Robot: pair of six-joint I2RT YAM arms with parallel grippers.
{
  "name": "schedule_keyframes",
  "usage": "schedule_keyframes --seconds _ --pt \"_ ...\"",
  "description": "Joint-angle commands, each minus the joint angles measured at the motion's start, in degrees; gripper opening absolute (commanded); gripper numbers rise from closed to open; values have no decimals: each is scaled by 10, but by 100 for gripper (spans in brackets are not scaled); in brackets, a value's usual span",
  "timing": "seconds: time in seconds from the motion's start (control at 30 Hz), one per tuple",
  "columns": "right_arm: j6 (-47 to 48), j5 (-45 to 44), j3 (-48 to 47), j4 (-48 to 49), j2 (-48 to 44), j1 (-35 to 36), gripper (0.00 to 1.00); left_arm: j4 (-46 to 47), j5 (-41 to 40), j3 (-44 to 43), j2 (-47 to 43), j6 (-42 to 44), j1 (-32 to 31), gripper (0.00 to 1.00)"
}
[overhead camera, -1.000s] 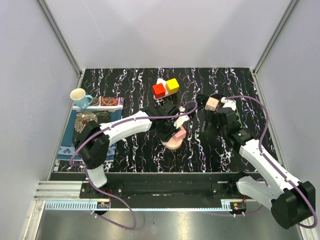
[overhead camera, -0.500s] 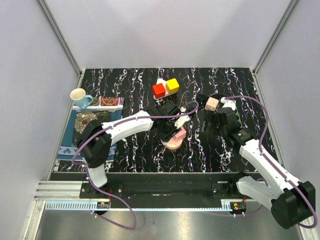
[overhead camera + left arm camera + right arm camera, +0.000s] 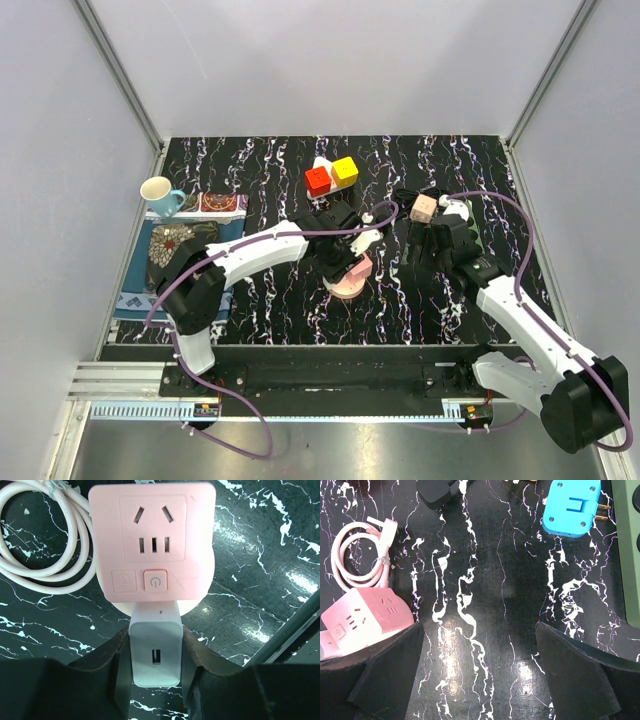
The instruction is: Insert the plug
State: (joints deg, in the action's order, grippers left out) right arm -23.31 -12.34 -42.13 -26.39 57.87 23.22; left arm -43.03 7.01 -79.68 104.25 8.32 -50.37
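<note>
A pink socket cube [image 3: 152,535] lies on the black marbled table, its outlet face toward the left wrist camera. Its white cord [image 3: 45,545] is coiled at its left. My left gripper [image 3: 155,636] is shut on a white plug [image 3: 154,652], a small charger block with a USB slot facing the camera. The plug's far end meets the cube's lower edge below the power button; its prongs are hidden. From above, the left gripper [image 3: 347,255] sits over the pink cube [image 3: 352,278]. My right gripper [image 3: 479,630] hangs open over bare table, right of the cube [image 3: 362,620].
A blue adapter [image 3: 572,507], a black plug [image 3: 436,491] and a green power strip [image 3: 630,550] lie near the right gripper. Red [image 3: 318,181] and yellow [image 3: 345,171] cubes sit farther back, a beige cube [image 3: 423,208] at back right. A cup [image 3: 158,193] and patterned mat [image 3: 185,250] are left.
The left arm has edged slightly to the right with the plug still in its grip. The right arm has barely moved and stays open.
</note>
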Motion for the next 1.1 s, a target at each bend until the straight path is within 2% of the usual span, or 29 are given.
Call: schedule_keyframes --seconds 0.0,0.37,0.53,0.57,0.67,0.73,0.77,1.07 --pt "9 8 -15 9 4 -3 99 40 10 46 45 -8 -3 0" --pt "13 25 -9 20 6 -3 98 89 26 135 18 -38 -3 0" --pt "16 52 -8 35 13 -3 98 98 20 140 19 -41 -3 0" --pt "16 59 -9 35 12 -3 98 98 17 139 13 -43 -3 4" --pt "29 85 -16 44 9 -3 98 103 10 133 -10 -47 -3 29" --pt "40 102 -19 49 8 -4 98 111 7 132 -25 -50 -1 36" --pt "41 108 -20 51 8 -3 98 115 8 133 -36 -51 1 43" --pt "68 160 -19 52 -14 -3 98 140 14 146 -102 -59 20 70"
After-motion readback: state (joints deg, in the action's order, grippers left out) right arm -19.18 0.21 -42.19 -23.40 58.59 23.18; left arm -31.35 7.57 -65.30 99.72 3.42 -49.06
